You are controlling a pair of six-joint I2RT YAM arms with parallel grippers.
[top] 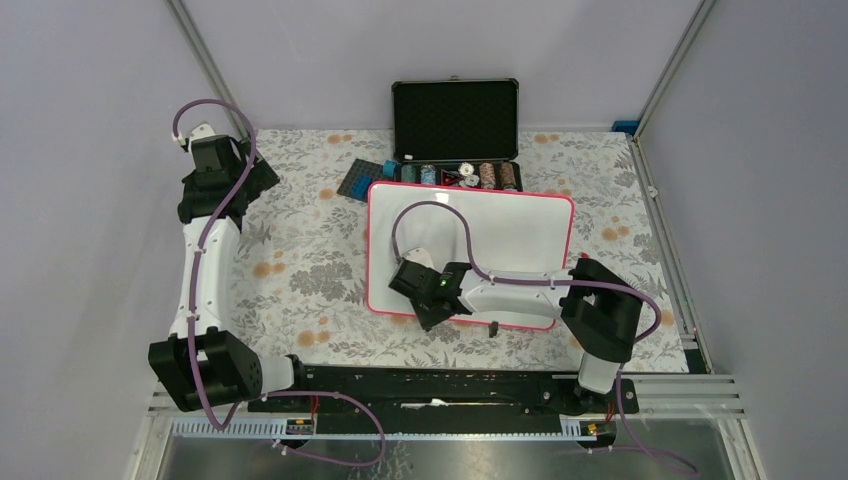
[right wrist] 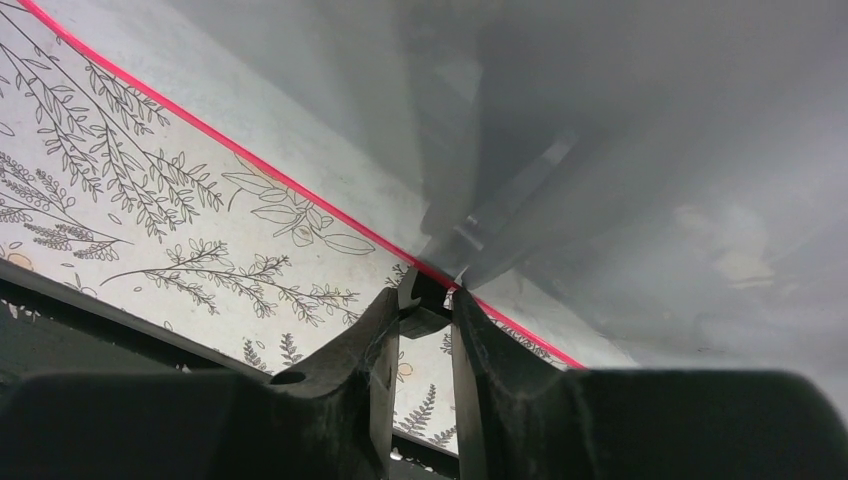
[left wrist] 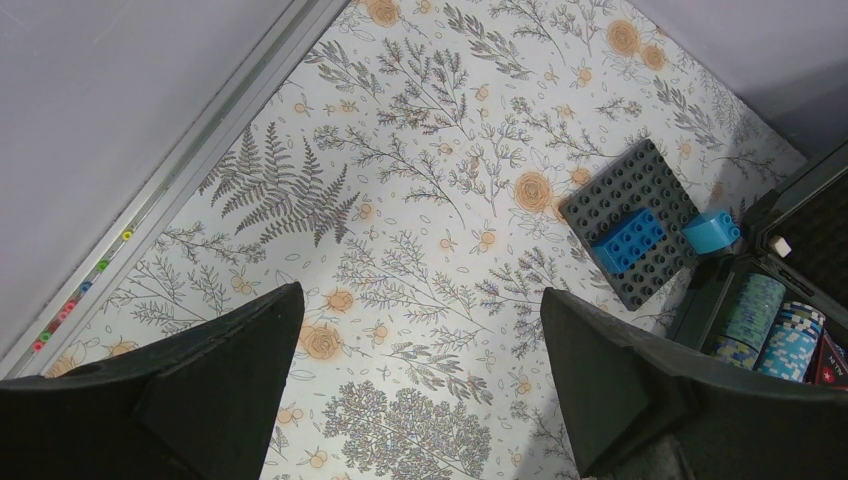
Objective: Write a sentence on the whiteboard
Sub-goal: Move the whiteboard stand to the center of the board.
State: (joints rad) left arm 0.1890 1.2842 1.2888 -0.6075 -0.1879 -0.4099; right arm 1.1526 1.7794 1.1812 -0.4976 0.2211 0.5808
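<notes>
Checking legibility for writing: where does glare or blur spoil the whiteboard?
Right wrist: the whiteboard shows murky grey reflections, blurred beyond the right claw pinching a black clip. Top external: evenly lit, partly hidden by the right arm. Left wrist: sharp, no whiteboard.

- Top view is looking bright and sharp, light coming evenly from overhead, so the arms are throwing only soft, short shadows on the bench (top: 300,260).
- The whiteboard (top: 520,225) is glaring a bit; up close its gloss is mirroring murky grey smears.
- Left wrist view is coming out crisp on the floral print, with the left gripper (left wrist: 421,300) showing as flat black shapes.
- The right gripper (right wrist: 425,295) and the black clip (right wrist: 420,318) are looking dark and slightly soft.
</notes>
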